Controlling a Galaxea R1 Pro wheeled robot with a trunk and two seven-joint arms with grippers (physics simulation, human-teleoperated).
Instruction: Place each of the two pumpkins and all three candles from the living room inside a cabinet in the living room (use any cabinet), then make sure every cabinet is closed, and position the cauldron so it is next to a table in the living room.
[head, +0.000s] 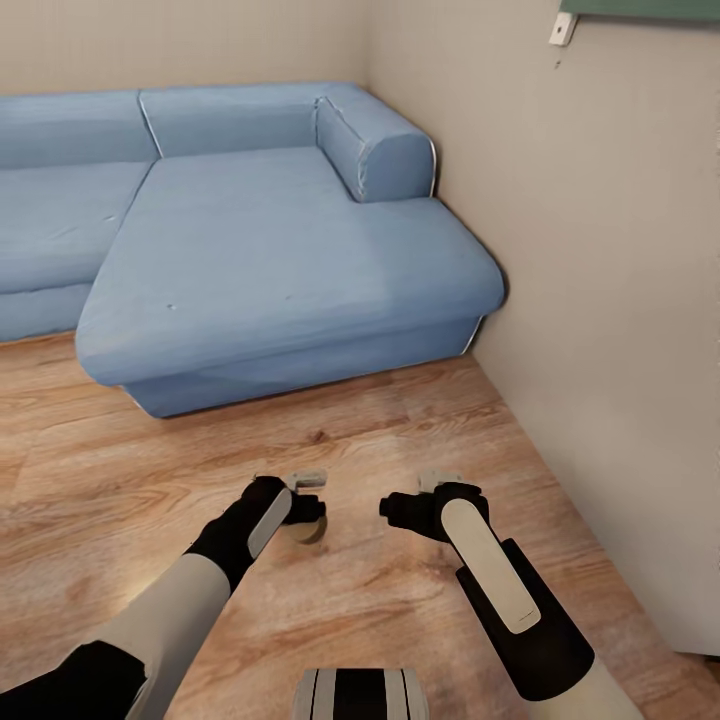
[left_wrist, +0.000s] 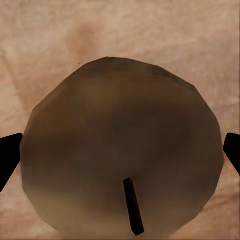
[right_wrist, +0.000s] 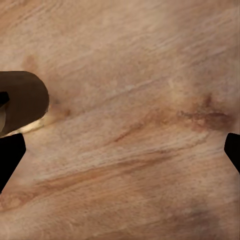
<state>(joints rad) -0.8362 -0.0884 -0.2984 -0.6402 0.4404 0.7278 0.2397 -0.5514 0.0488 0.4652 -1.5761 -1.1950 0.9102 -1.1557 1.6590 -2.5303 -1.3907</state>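
A robot's two black-and-white arms reach forward over a light wood floor (head: 120, 450). Nearest, at about 7 o'clock in the head view, the left gripper (head: 305, 508) grasps a candle (head: 308, 528), a stubby cylinder that looks tan-brown in shadow. In the left wrist view the candle (left_wrist: 120, 150) shows its round end face, with a dark wick (left_wrist: 133, 206) in the lower part, and a black fingertip (left_wrist: 9, 155) stands at each side, touching or just beside its wall. The candle's long axis, short as it is, runs along the line of that camera, so it seems to hang upright, wick end toward the gripper. At about 5 o'clock the right gripper (head: 400, 512) hovers released and holds nothing; its wrist view shows bare planks between spread black tips, with the candle (right_wrist: 22, 102) at one edge. Farther off, from 9 to 12 o'clock, a blue sectional sofa (head: 270, 250) fills the corner beside a beige wall (head: 620, 300). This looks like the carrying step: the candle is best kept upright and firmly gripped, with the base turned smoothly toward the cabinet so nothing slips.
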